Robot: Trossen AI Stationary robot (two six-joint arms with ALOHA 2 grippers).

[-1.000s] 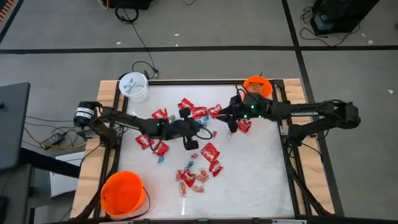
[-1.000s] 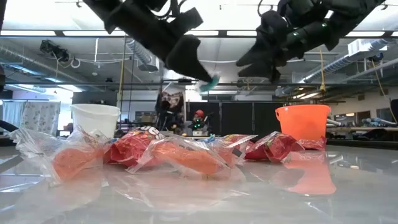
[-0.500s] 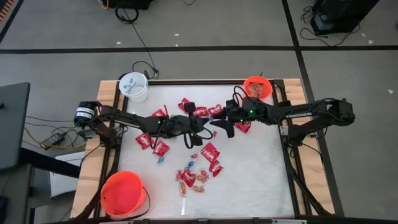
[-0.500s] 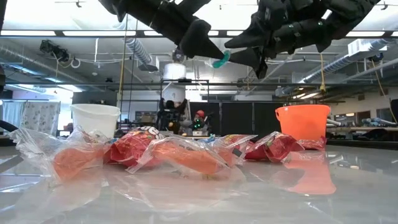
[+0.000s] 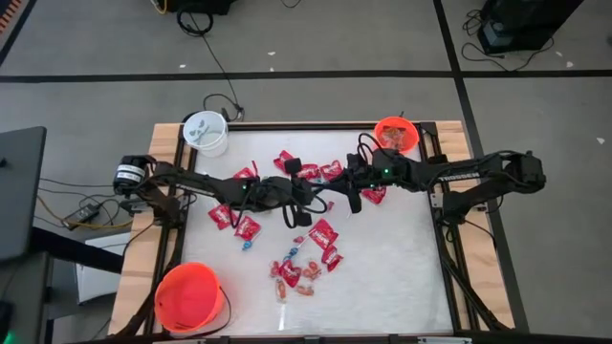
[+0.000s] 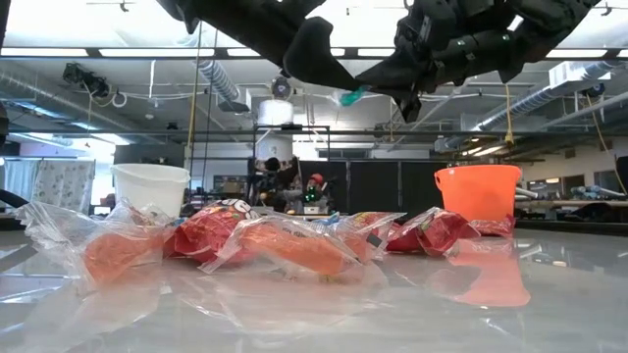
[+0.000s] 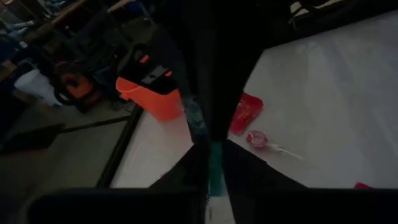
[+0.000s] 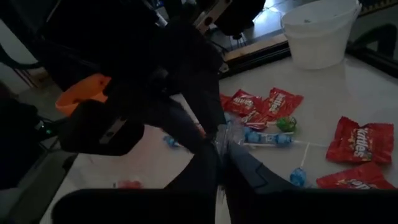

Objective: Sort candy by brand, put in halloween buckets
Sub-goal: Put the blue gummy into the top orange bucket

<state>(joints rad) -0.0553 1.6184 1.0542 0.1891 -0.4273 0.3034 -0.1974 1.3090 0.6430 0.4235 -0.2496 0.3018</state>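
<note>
A: Where's the small teal-wrapped candy (image 6: 350,96)?

B: Mid-air above bench, between left claw (image 5: 320,203) & right claw (image 5: 352,196), both pinched on it.

A: Handling?

B: Probably light, crinkly, slippery; grip wrapper's body.

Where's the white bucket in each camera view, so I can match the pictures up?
High view: white bucket at the far left corner of the table.
Low view: on the left, behind the candy.
Left wrist view: not in it.
Right wrist view: beyond the red packets, at the table's edge.
Shared landmark: the red packets, seen in all four views.
</note>
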